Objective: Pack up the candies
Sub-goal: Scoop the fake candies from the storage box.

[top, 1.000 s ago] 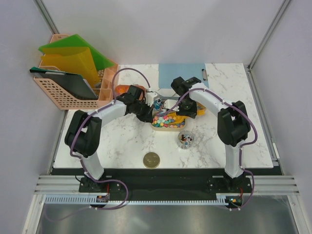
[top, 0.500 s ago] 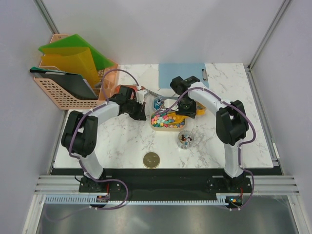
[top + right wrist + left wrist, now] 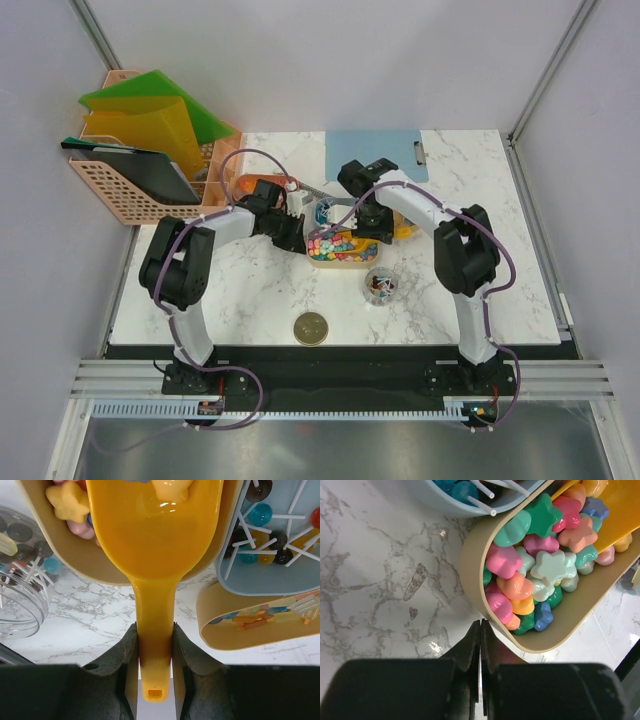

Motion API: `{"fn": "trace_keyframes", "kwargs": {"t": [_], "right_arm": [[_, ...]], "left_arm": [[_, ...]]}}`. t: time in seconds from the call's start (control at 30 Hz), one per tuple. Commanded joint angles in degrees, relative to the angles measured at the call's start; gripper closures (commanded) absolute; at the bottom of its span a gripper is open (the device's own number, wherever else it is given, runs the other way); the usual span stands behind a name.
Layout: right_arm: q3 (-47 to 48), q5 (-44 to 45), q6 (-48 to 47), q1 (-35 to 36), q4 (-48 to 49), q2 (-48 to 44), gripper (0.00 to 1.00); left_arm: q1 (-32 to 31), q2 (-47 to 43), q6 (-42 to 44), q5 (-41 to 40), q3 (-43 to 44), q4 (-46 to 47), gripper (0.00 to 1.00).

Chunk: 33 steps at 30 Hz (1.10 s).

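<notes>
A tan oval tray (image 3: 352, 262) holds pastel star-shaped candies (image 3: 540, 565), also seen from above (image 3: 335, 245). My left gripper (image 3: 481, 622) is shut and empty, its tips against the outside of the tray's rim (image 3: 470, 570); from above it sits at the tray's left end (image 3: 297, 236). My right gripper (image 3: 155, 627) is shut on the handle of the orange scoop (image 3: 155, 535). The scoop's bowl lies over the tray with a yellow candy (image 3: 170, 487) in it. From above the right gripper (image 3: 368, 222) is at the tray's far right side.
A pale blue bowl of lollipops (image 3: 325, 211) stands just behind the tray. A clear round jar (image 3: 380, 285) with lollipops stands in front. A gold lid (image 3: 312, 327) lies nearer. A second tan tray with orange bits (image 3: 250, 625) is beside the scoop. A peach basket of folders (image 3: 140, 185) is far left.
My left gripper drew back to the left, then returned to the tray's left end. My right gripper moved left with the scoop, further over the tray.
</notes>
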Motion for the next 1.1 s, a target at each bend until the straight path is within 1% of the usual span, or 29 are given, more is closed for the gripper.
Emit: {"fn": "trace_keyframes", "kwargs": {"t": [0.0,0.2,0.4,0.67,0.73,0.8,1.07], "right_arm": [[1.8,0.0,2.4,0.4,2.6,1.3,1.0],[2.1,-1.1,3.4,1.5,3.7,1.7,1.0],[1.0,-5.2,3.9,1.8,5.5,0.7,1.0],[-8.4,-5.7,1.6,1.3,12.1,-3.8,1.0],[-8.7,-5.7,1.7,0.9,12.7,-4.4,1.0],[-9.2,-7.8,2.1,0.5,14.2,-4.9,1.0],[-10.4,-9.1,3.3,-0.9,16.9,-6.5,1.0]], "left_arm": [[-2.3,0.8,-3.1,4.0,2.5,2.7,0.98],[-3.8,1.0,-3.5,4.1,3.0,2.8,0.98],[-3.8,0.5,-3.5,3.7,2.9,2.8,0.98],[-3.8,-0.1,-2.7,2.8,2.5,2.2,0.98],[-3.7,-0.4,-2.3,2.6,2.5,2.1,0.98],[-3.6,-0.7,-2.1,2.4,2.4,2.0,0.98],[-2.5,-1.2,-1.3,2.2,2.9,1.1,0.98]]}}
